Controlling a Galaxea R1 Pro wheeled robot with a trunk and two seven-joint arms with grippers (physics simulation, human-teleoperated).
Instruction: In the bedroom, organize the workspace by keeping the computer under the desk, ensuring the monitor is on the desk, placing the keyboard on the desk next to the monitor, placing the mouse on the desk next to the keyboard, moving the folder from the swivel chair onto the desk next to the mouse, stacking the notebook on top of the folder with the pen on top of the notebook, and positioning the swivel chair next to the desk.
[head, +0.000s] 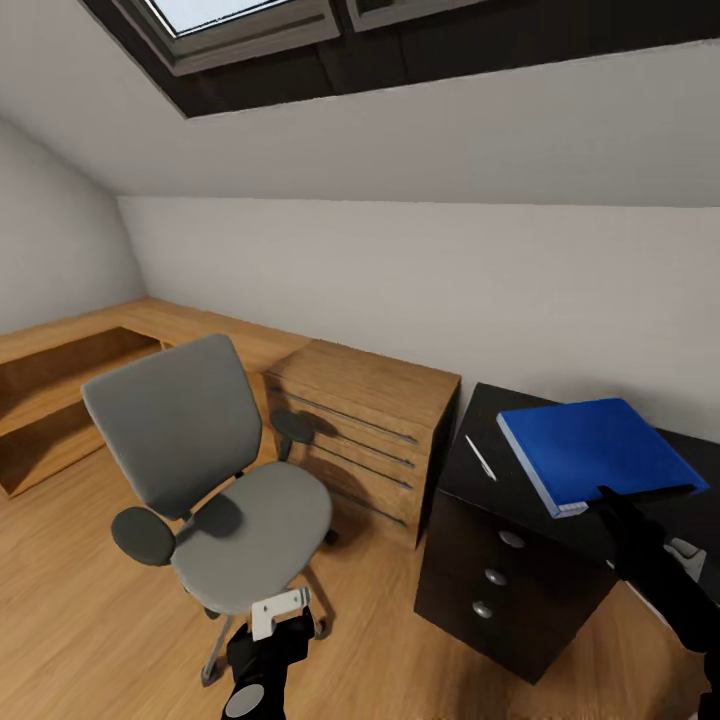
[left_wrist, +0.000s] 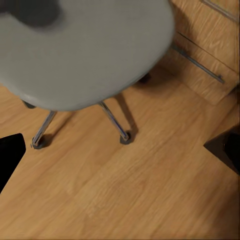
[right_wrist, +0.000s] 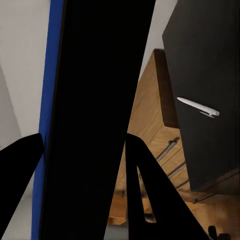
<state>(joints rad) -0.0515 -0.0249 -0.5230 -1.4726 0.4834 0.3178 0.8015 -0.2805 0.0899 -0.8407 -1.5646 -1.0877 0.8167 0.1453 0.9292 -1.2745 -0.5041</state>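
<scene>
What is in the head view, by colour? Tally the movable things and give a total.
Blue: 1, the folder, held by the right gripper over the desk.
White: 1, the pen, lying on the desk.
Grey: 1, the swivel chair, on the floor.
Total: 3.
</scene>
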